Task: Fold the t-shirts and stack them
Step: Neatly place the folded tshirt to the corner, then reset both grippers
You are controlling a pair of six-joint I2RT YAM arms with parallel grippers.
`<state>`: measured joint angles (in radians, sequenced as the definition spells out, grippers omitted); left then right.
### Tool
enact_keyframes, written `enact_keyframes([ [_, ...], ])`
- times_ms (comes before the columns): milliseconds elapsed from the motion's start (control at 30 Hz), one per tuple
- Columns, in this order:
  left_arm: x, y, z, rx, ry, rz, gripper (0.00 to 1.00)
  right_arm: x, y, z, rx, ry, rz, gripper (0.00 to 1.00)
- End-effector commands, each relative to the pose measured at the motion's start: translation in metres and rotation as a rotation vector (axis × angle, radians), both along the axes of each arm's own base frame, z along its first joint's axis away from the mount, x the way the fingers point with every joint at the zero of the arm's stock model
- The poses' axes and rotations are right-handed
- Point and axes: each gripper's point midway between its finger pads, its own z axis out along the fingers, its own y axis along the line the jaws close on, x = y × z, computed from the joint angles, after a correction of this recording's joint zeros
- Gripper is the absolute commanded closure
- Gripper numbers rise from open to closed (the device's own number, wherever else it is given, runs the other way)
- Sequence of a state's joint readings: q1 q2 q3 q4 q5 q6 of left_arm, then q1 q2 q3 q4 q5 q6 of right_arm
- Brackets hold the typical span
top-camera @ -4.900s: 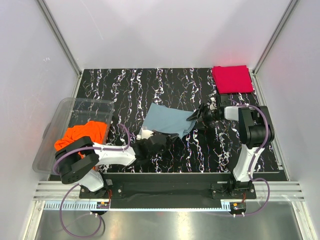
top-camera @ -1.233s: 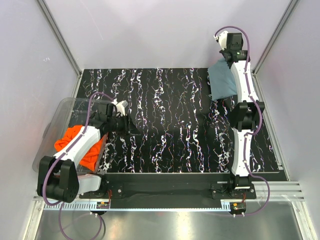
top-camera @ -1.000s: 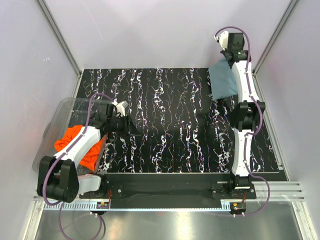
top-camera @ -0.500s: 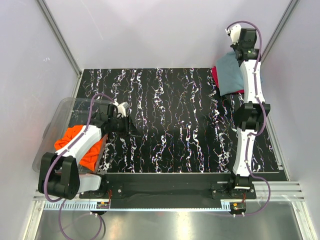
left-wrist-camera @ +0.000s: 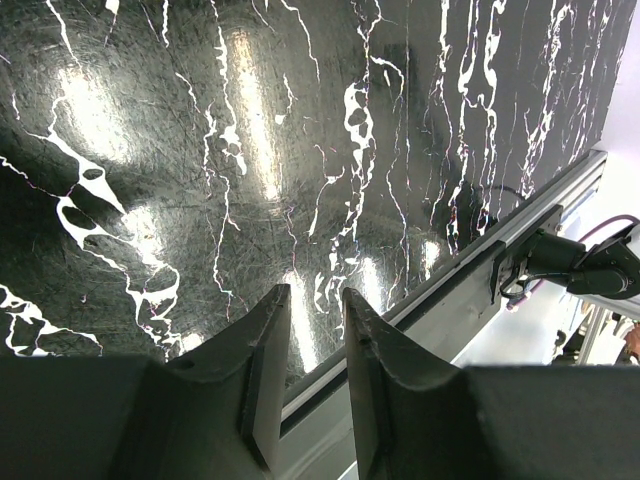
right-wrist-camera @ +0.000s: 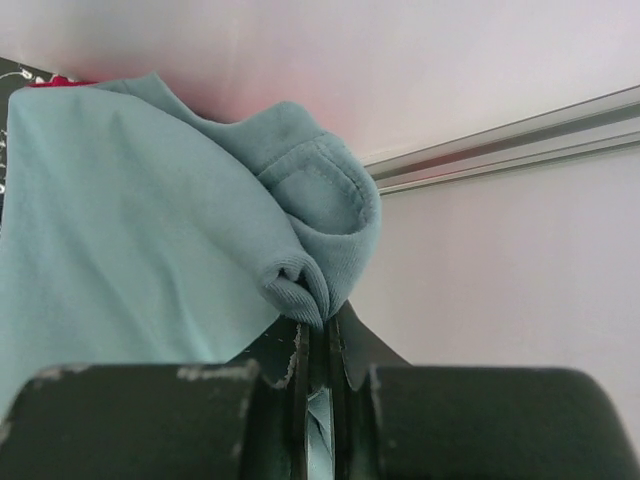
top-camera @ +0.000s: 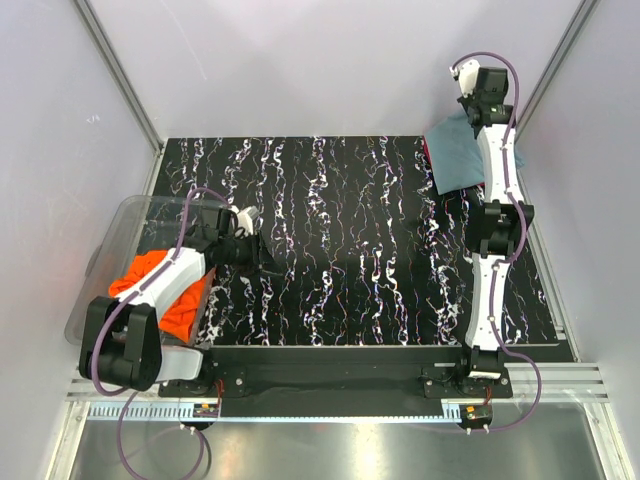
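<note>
Black, white-veined table (top-camera: 340, 262); grey-blue t-shirt (top-camera: 455, 160); orange t-shirt (top-camera: 185, 310).

The bench (left-wrist-camera: 200, 150) is glossy black with white marble-like veins and mirrors bright streaks of light. The grey-blue t-shirt (right-wrist-camera: 130, 220) is soft matt cloth; its ribbed, stitched collar is pinched in the right end effector (right-wrist-camera: 318, 335), made of dark matt plastic with scuffed pale edges. The left end effector (left-wrist-camera: 312, 300) is smooth matt black plastic. The orange t-shirt (top-camera: 185, 305) is crumpled matt cloth in a clear, slightly cloudy plastic bin (top-camera: 125, 218). A brushed metal rail (right-wrist-camera: 500, 135) borders a matt white wall (right-wrist-camera: 480, 260).
</note>
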<state>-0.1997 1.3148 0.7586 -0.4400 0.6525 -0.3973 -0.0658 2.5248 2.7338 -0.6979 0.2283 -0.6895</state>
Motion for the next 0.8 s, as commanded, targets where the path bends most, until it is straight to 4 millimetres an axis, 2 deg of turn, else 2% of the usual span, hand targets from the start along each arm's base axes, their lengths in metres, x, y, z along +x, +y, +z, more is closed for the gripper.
enact_keyframes([
  [0, 0.008, -0.005, 0.011, -0.033, -0.029, -0.020, 0.69, 0.015, -0.006, 0.046, 0.020, -0.178, -0.008, 1.00],
  [300, 0.010, -0.005, 0.005, -0.023, 0.002, -0.027, 0.70, 0.027, -0.029, 0.014, 0.036, -0.171, -0.045, 1.00],
  [333, 0.010, -0.005, 0.004, -0.021, 0.006, -0.026, 0.70, 0.029, -0.032, 0.010, 0.028, -0.170, -0.050, 0.87],
  [400, 0.010, -0.005, 0.005, -0.023, 0.010, -0.030, 0.70, 0.034, -0.041, -0.003, 0.014, -0.175, -0.083, 0.48],
  [433, 0.011, -0.005, 0.006, -0.023, 0.008, -0.033, 0.70, 0.037, -0.044, -0.008, 0.012, -0.182, -0.093, 0.11],
  [467, 0.011, -0.005, 0.007, -0.019, 0.005, -0.041, 0.70, 0.037, -0.046, -0.009, 0.008, -0.183, -0.099, 0.01],
  [500, 0.010, -0.005, 0.007, -0.015, 0.005, -0.044, 0.70, 0.035, -0.050, -0.007, -0.002, -0.189, -0.125, 0.00],
  [600, 0.012, -0.004, 0.011, -0.012, -0.002, -0.049, 0.71, 0.030, -0.052, 0.020, 0.001, -0.249, -0.161, 0.00],
  [633, 0.013, -0.005, 0.014, -0.014, -0.007, -0.049, 0.71, 0.025, -0.049, 0.043, 0.020, -0.291, -0.166, 0.00],
  [667, 0.014, -0.005, 0.018, -0.017, -0.025, -0.049, 0.71, 0.022, -0.045, 0.055, 0.028, -0.310, -0.168, 0.00],
  [700, 0.014, -0.005, 0.021, -0.021, -0.032, -0.050, 0.71, 0.018, -0.042, 0.065, 0.033, -0.325, -0.178, 0.00],
  [733, 0.014, -0.006, 0.024, -0.027, -0.041, -0.053, 0.71, 0.010, -0.026, 0.082, 0.038, -0.333, -0.167, 0.00],
  [767, 0.013, -0.006, 0.029, -0.033, -0.057, -0.056, 0.71, 0.006, -0.015, 0.089, 0.037, -0.331, -0.160, 0.00],
])
